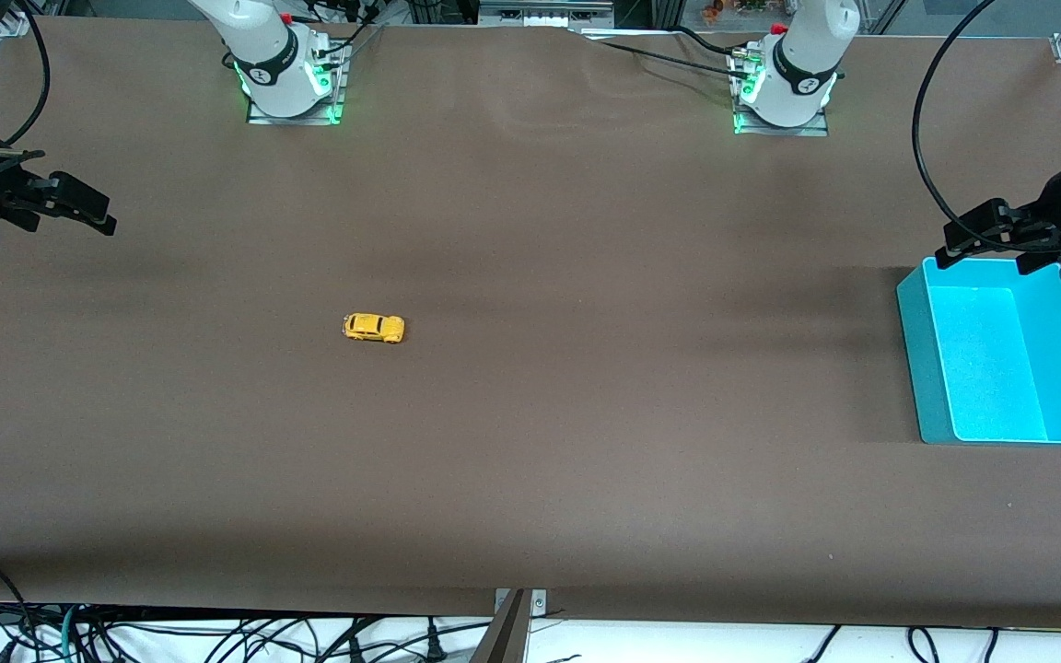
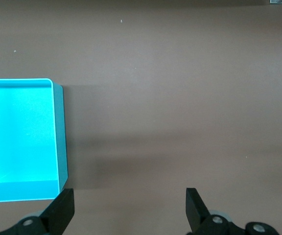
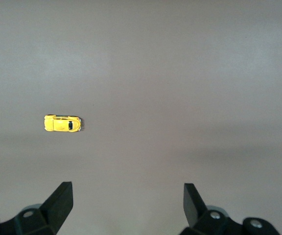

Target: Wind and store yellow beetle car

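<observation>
The yellow beetle car [image 1: 374, 328] stands on its wheels on the brown table, toward the right arm's end; it also shows in the right wrist view [image 3: 62, 123]. The empty cyan bin [image 1: 917, 359] sits at the left arm's end and shows in the left wrist view [image 2: 60, 142]. My right gripper [image 1: 70, 219] is open and empty, up in the air at the right arm's end of the table, well apart from the car; its jaws [image 3: 128, 200] stand wide. My left gripper [image 1: 991, 250] is open and empty over the bin's edge nearest the bases, jaws [image 2: 129, 205] wide.
Both arm bases [image 1: 291, 78] [image 1: 784, 87] stand along the table's edge farthest from the front camera. Black cables [image 1: 931, 138] hang near the left arm. Bare brown table lies between the car and the bin.
</observation>
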Tool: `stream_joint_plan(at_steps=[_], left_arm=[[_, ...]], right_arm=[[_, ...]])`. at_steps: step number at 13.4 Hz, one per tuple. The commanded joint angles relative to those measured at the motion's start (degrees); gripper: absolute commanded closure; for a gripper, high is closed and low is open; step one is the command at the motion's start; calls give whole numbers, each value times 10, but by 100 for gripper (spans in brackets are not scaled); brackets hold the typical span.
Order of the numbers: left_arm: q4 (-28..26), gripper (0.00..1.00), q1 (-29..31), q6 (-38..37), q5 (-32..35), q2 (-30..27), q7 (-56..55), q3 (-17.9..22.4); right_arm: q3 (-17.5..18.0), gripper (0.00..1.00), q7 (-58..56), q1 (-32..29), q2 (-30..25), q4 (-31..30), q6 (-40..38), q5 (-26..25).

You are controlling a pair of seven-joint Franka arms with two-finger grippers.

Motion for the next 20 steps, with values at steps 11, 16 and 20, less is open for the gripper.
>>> stream_joint_plan(at_steps=[11,16,20], left_arm=[[-7,0,-4,3,8,1,-3,2],[-7,0,-2,2,8,1,0,2],[-8,0,-1,3,8,2,1,3]], right_arm=[[6,0,-4,0,9,-3,-4,8],[6,0,-5,0,15,-4,-10,7],[11,0,-33,15,33,-5,-63,8]])
